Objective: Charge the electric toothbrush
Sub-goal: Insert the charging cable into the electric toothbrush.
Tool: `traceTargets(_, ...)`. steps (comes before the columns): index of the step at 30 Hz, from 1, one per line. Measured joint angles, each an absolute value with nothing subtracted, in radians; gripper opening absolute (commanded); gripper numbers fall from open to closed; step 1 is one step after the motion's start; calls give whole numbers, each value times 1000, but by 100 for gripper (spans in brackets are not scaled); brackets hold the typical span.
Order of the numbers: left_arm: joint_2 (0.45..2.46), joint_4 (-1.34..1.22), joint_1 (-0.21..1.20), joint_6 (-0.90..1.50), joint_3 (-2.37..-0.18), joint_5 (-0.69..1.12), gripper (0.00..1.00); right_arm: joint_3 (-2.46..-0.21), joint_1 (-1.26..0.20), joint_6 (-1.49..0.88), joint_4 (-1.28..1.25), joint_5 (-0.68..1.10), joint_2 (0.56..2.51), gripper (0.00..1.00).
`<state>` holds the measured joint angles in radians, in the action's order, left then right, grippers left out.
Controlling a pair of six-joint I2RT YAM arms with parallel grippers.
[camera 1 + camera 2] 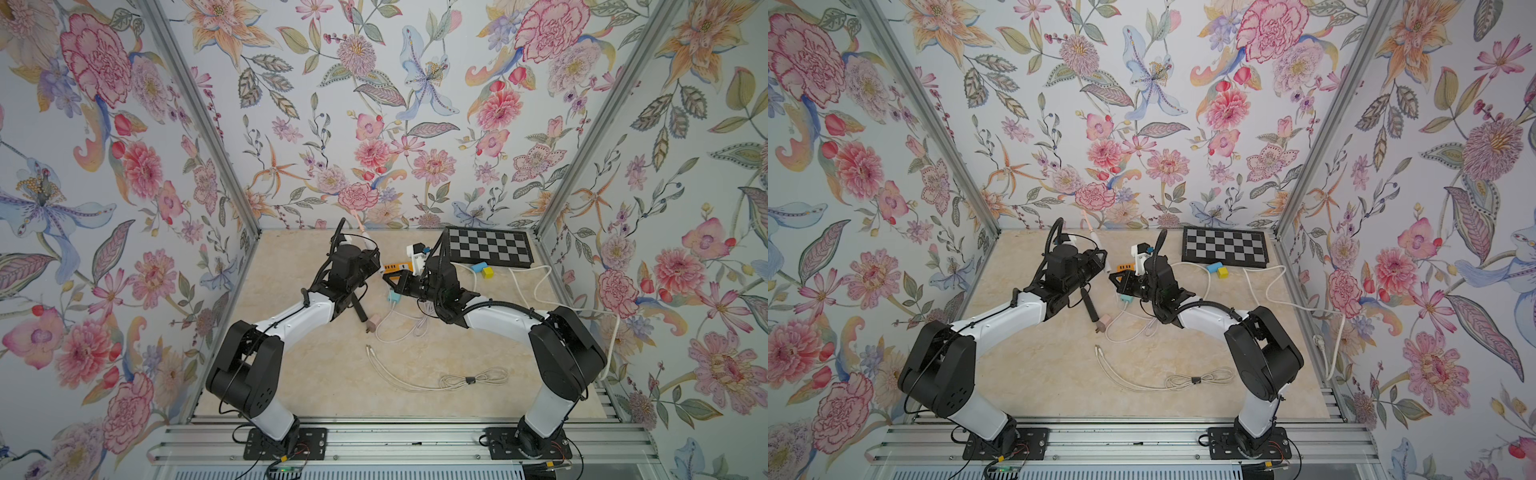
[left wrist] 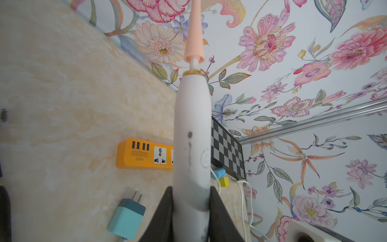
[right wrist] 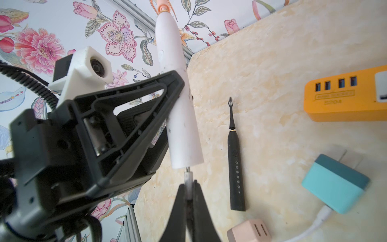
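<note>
My left gripper [image 2: 191,189] is shut on the lower body of a white electric toothbrush [image 2: 191,136] with a pink head, holding it off the table and tilted toward the back wall; it also shows in a top view as the toothbrush [image 1: 368,243]. In the right wrist view, my right gripper [image 3: 189,184] is shut on a small white charging plug [image 3: 188,177]. The plug's metal tip meets the flat bottom end of the toothbrush [image 3: 182,117]. The two grippers face each other near the table's back middle.
An orange power strip [image 2: 142,154] lies behind the grippers. A teal adapter [image 3: 335,183], a pink adapter [image 3: 249,231] and a black toothbrush [image 3: 235,155] lie on the table below them. A checkerboard [image 1: 486,247], small blocks [image 1: 484,270] and a coiled white cable [image 1: 457,380] lie farther off.
</note>
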<state>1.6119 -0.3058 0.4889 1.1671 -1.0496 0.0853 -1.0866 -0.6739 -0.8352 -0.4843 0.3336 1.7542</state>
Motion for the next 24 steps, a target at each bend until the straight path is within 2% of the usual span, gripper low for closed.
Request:
traceTargets(12,1583,-363,509,1193,-1047,99,0,-1047,-674,-785,-510,289,1684,0)
traceTargets(24,1552,-363,540,1152,-1012,46,0,-1076,-661,-752,-414,307,1682,0)
